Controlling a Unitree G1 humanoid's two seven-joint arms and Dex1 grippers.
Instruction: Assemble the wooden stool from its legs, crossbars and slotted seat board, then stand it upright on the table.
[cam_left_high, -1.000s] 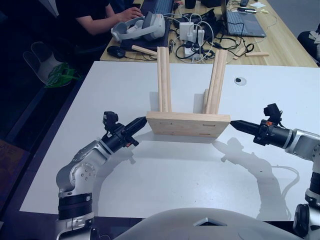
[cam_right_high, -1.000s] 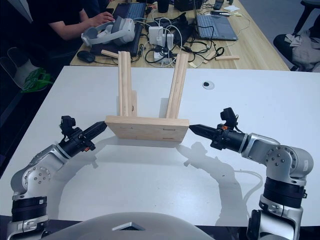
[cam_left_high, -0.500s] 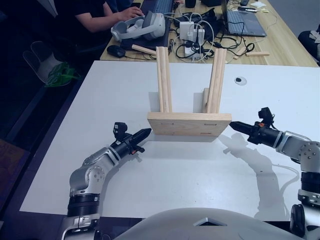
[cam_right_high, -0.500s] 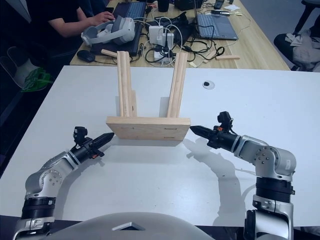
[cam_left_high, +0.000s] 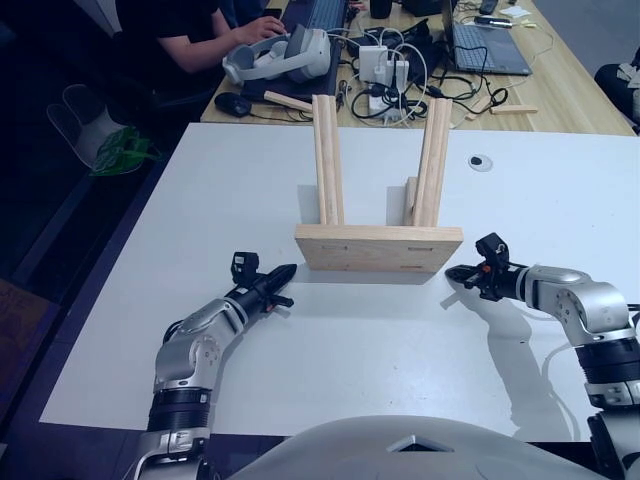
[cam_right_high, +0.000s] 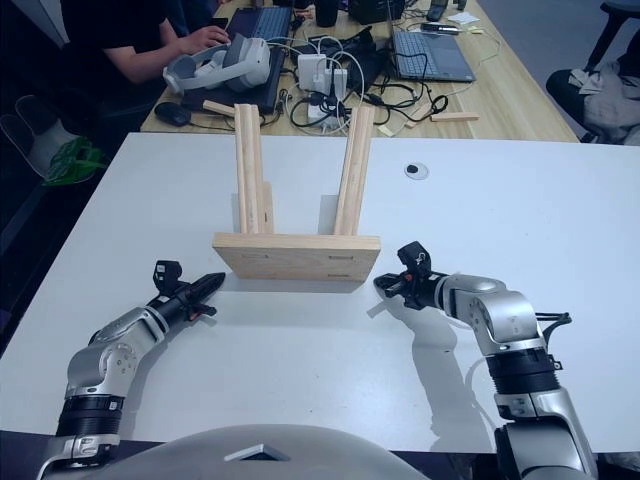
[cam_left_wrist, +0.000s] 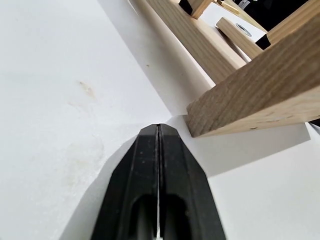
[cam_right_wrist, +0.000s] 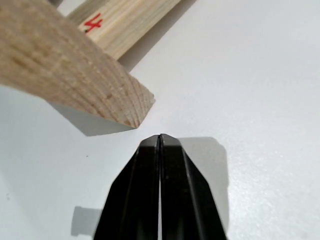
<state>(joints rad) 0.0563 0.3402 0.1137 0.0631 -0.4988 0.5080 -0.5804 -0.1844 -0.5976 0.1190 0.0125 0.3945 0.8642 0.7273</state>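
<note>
Now the white table (cam_left_high: 330, 350) carries the assembled stool (cam_left_high: 328, 160) at its centre. It lies unmoved on its side, with the seat board (cam_left_high: 378, 248) on edge and the legs pointing to 12 o'clock. Both arms have drawn back and sunk. The left hand (cam_left_high: 288, 268) at 9 o'clock and the right hand (cam_left_high: 451, 273) at 3 o'clock have their fingers together, just clear of the board. Standing the stool upright likely remains.
</note>
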